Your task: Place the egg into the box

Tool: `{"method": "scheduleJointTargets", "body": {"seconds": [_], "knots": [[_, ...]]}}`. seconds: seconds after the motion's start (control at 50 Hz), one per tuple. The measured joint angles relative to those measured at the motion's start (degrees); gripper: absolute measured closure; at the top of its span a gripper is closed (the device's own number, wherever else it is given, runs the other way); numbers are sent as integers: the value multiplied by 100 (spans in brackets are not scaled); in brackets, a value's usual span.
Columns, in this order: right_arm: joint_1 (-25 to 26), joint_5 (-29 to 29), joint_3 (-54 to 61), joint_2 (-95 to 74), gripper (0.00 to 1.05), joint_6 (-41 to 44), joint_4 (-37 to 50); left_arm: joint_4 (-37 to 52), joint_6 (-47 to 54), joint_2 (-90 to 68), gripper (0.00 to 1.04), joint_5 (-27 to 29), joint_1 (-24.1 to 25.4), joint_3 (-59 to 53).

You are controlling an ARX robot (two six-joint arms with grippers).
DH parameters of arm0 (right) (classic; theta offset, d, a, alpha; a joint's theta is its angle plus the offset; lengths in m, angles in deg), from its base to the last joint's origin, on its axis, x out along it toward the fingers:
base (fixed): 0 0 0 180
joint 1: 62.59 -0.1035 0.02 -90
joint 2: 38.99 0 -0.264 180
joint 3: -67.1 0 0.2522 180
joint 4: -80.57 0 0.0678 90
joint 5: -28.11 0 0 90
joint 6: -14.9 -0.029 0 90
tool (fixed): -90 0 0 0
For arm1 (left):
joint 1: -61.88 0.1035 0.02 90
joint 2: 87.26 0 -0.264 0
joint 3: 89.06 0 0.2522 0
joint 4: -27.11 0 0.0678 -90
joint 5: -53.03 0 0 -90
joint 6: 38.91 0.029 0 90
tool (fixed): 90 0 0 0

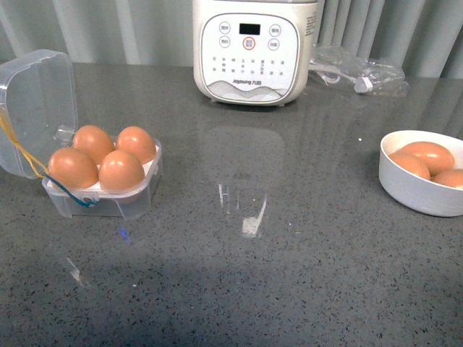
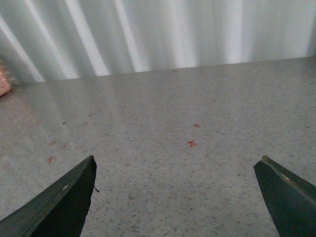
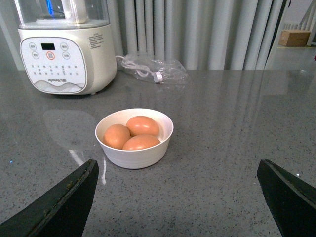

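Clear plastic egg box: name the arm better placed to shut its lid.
Probably left. The clear four-egg box, full, lid open, sits at the robot's left; the open right gripper faces the round white bowl far right.

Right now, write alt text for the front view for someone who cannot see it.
A clear box, lid open, holds four brown eggs at the left of a grey countertop. A white bowl with three more eggs sits at the right edge, and a white appliance stands at the back; no robot arm shows.
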Motion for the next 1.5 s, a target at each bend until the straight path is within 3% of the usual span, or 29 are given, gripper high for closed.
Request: {"method": "scheduleJointTargets", "body": {"seconds": [0.1, 0.22, 0.34, 0.48, 0.68, 0.78, 1.02, 1.16, 1.2, 1.3, 1.38, 1.5], "knots": [[0, 2, 0, 0, 7, 0, 0, -256, 15, 37, 7, -319, -278, 2], [0, 0, 0, 0, 7, 0, 0, -721, -33, 350, 7, -1287, -669, -39], [0, 4, 0, 0, 7, 0, 0, -1167, -514, 634, 7, -1217, -595, 4], [0, 2, 0, 0, 7, 0, 0, -2337, -1906, 1213, 7, -1040, 160, 173], [0, 0, 0, 0, 7, 0, 0, -2428, -2391, 1423, 7, -1014, 321, 173], [0, 2, 0, 2, 7, 0, 0, -1545, -1875, 1458, 24, -1666, 269, -221], [0, 2, 0, 2, 7, 0, 0, -1384, -1519, 2452, 76, -1357, -109, -1318], [0, 2, 0, 2, 7, 0, 0, -1497, -1486, 2876, 97, -1237, -232, -1617], [0, 2, 0, 2, 7, 0, 0, -1537, -1497, 2981, 102, -1211, -258, -1681], [0, 2, 0, 2, 7, 0, 0, -1644, -1462, 3224, 101, -1137, -330, -1818], [0, 2, 0, 2, 7, 0, 0, -1788, -1462, 3482, 101, -750, -610, -1945], [0, 2, 0, 2, 7, 0, 0, -2105, -1462, 4015, 101, -726, -776, -2155]]}}
